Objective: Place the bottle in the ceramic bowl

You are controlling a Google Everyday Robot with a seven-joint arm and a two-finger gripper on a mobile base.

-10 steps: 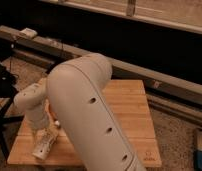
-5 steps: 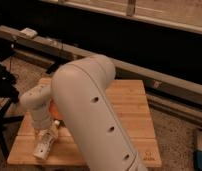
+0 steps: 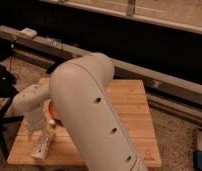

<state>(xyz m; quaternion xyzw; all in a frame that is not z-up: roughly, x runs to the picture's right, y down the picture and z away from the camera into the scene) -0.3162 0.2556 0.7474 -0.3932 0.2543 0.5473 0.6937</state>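
The big white robot arm [image 3: 89, 110] hides much of the pale wooden counter [image 3: 134, 107], and at its left only an orange-red edge of the glossy ceramic bowl [image 3: 52, 111] shows. The small whitish plastic bottle [image 3: 40, 148] lies near-left on the counter with the pincer [image 3: 41, 135] right over it; the pincer is partly spread, not pinching it. The grasp seems the step in hand; the next move calls for a firm hold, a lift and a short carry back to the bowl.
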